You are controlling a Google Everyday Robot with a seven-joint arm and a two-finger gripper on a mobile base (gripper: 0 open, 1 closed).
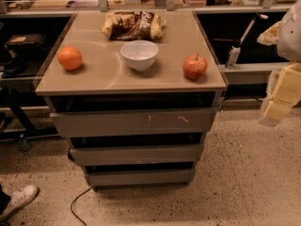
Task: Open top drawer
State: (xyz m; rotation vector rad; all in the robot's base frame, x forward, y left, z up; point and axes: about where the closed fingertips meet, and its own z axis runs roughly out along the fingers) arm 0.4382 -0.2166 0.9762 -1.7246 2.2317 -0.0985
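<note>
The top drawer (134, 121) is the widest of three grey-brown drawers in the cabinet at the middle of the view. Its flat, handleless front carries small white scratches, and a dark gap runs above it under the cabinet top (94, 79). Its interior does not show. Two narrower drawers (136, 154) sit below it. My gripper (278, 105) hangs at the right edge of the view, with pale yellow padded parts. It is off to the right of the cabinet at a height above the cabinet top and well apart from it.
On the cabinet top stand an orange (69, 58), a white bowl (139, 54), a red apple (194, 66) and a snack bag (133, 25). A white bottle (232, 55) stands on a shelf to the right. A shoe (19, 199) and a cable (77, 201) lie on the floor at the left.
</note>
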